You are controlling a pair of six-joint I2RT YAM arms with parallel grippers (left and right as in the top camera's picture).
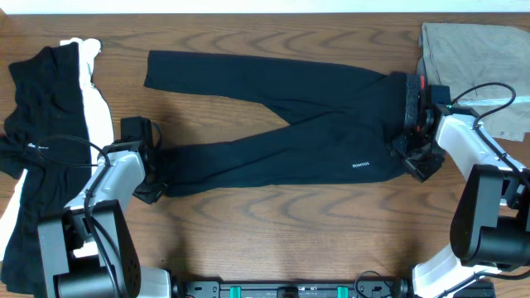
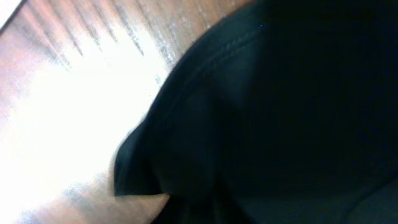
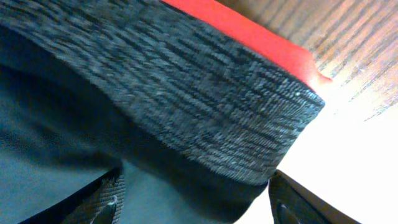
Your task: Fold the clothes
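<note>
Your black pants point(image 1: 315, 141) lie spread flat across the middle of the table point(image 1: 273, 223), with the waistband point(image 3: 186, 93) at the right end and the two legs running out to the left. The far leg reaches toward the far left, and the near leg angles down to the near left. A small white logo point(image 1: 359, 165) sits on the near hip.

Your left gripper point(image 1: 149, 180) is at the end of the near leg with its jaws together on the hem point(image 2: 134, 168). In its wrist view the dark cloth fills most of the frame and hides the fingers.

Your right gripper point(image 1: 414, 141) is at the waistband with its jaws apart. The grey band with its red edge point(image 3: 249, 37) lies between the two fingers point(image 3: 298, 208) but is not pinched.

A heap of black and white clothes point(image 1: 41, 124) lies at the left edge, just beside your left arm. A taupe garment point(image 1: 476, 58) lies at the far right corner, close to the waistband.
</note>
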